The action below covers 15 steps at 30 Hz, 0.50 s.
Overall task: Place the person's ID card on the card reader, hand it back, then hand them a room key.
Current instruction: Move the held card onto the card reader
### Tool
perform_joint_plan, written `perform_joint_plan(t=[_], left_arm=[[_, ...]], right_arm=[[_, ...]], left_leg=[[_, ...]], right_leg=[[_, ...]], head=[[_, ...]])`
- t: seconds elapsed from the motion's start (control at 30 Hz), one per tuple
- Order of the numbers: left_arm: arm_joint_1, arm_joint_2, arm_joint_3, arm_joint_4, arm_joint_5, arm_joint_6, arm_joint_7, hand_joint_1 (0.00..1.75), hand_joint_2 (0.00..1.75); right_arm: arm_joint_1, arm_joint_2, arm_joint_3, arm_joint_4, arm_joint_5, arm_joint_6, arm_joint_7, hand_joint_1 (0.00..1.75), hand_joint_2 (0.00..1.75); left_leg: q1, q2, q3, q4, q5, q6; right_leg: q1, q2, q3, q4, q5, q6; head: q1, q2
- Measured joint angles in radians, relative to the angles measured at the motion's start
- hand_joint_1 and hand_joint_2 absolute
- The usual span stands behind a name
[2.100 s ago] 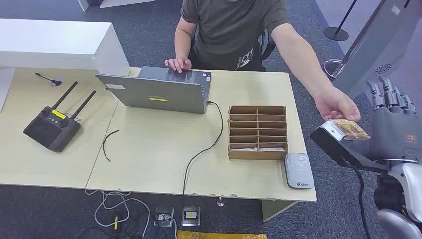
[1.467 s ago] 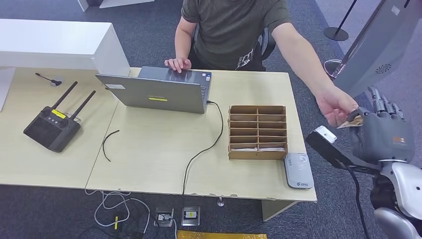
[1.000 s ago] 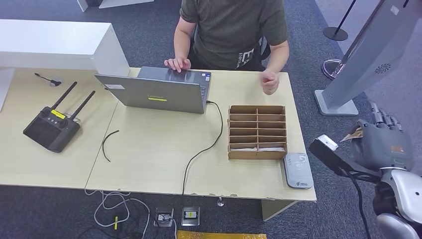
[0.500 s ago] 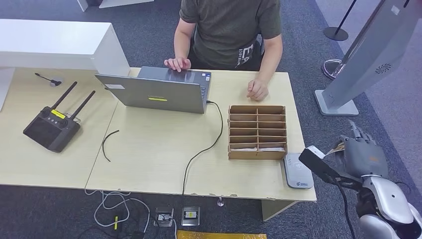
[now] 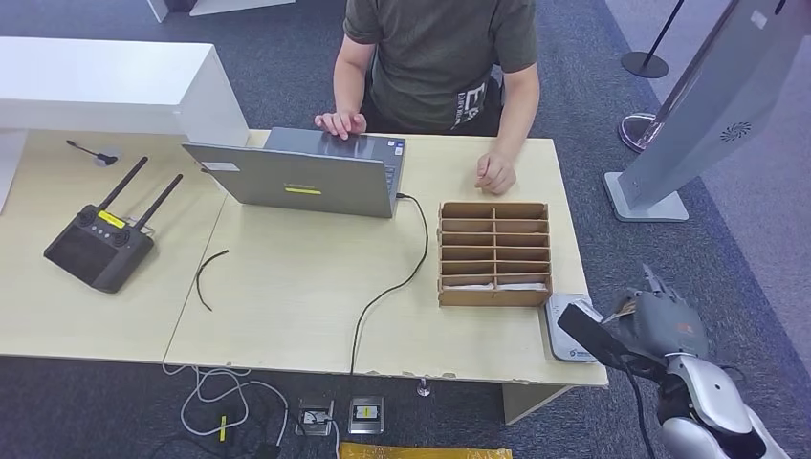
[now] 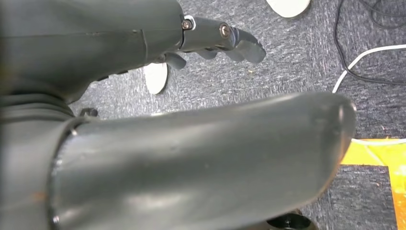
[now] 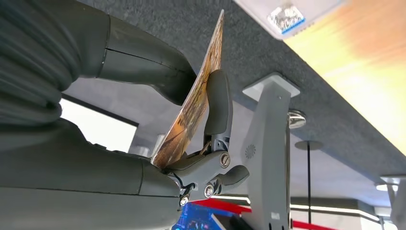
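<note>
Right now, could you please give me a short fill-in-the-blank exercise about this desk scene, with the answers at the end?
1. The ID card is pinched in the robot's ____ hand.
2. The white card reader lies on the table beside the cardboard ____.
3. A black cable runs from the ____ over the table's near edge.

Answers: right; organizer; laptop
</note>
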Motion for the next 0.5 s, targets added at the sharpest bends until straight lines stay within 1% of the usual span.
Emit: perform_joint_plan(t=[0.5], left_arm=[[0.0,0.006,0.0,-0.015,0.002,-0.003,0.0,0.0,0.0]], right_arm=[[-0.002,0.046,0.041,0.102,-0.087,-0.072,-0.029,1.75,1.75]], left_leg=[[0.0,0.0,0.0,0.0,0.0,0.0]], right_leg=[[0.0,0.0,0.0,0.0,0.0,0.0]], head=[[0.0,0.0]])
